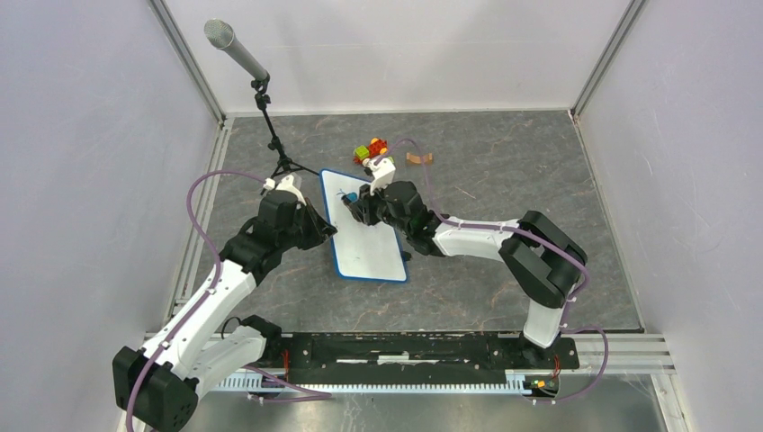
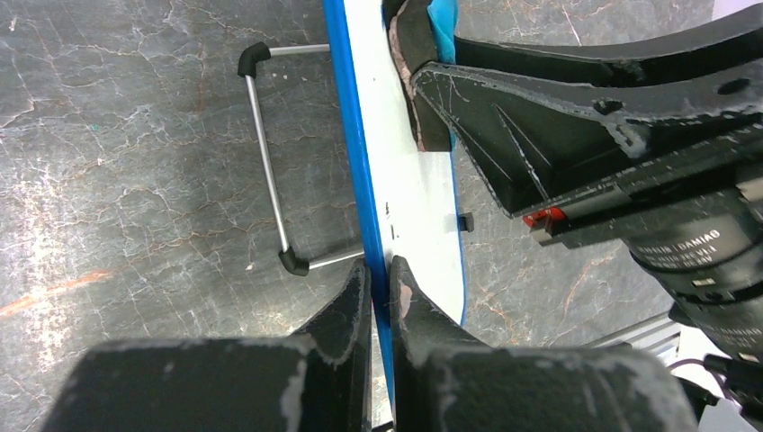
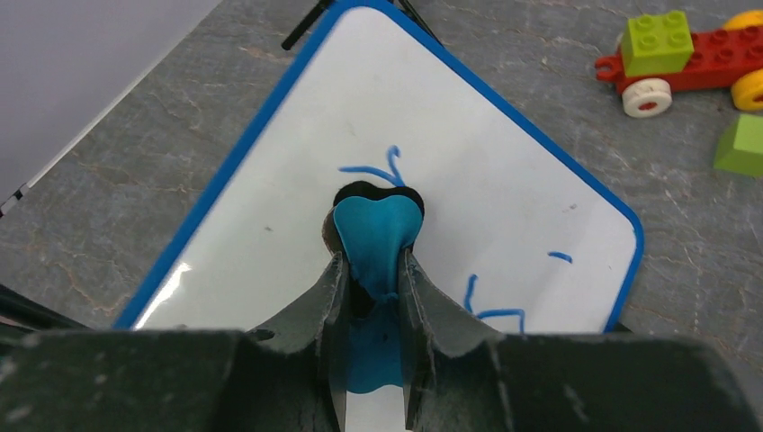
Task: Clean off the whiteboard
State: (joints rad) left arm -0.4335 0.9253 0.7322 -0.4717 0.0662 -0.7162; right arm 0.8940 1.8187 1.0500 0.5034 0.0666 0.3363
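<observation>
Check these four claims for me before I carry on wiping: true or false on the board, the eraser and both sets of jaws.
1. The left jaws are shut on the whiteboard at its blue rim. True.
2. The right jaws are empty. False: they grip a blue eraser over the board.
3. The whiteboard is wiped clean. False: blue marks show on it.
4. A toy car sits on the table, off the board. True.

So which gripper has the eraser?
The right gripper, shut on the blue eraser over the whiteboard; the left gripper only clamps its rim.
</observation>
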